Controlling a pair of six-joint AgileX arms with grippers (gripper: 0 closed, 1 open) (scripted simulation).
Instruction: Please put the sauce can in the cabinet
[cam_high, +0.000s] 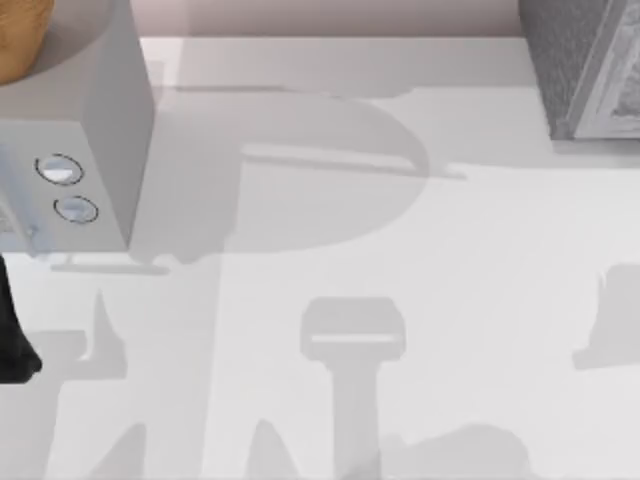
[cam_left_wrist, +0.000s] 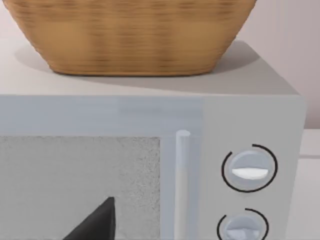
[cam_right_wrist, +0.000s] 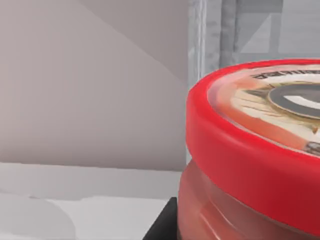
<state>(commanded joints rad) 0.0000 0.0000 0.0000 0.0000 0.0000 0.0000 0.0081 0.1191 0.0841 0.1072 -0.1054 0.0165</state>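
The cabinet (cam_high: 585, 65), a dark grey speckled box with a lighter framed front, sits at the far right corner of the white table (cam_high: 400, 250). Well apart from the cabinet, at the far left of the table, stands a plain light-grey box (cam_high: 90, 120) with two round knobs (cam_high: 60, 170) on its front. A woven basket (cam_left_wrist: 130, 35) rests on top of that box, seen close in the left wrist view along with the box's upright handle (cam_left_wrist: 183, 180).

In the right wrist view the sauce can (cam_right_wrist: 255, 150) sits very close to the camera, its red rim and printed top with a dark centre showing, with grey framing of the cabinet (cam_right_wrist: 235, 30) behind it. I cannot tell the state of either claw
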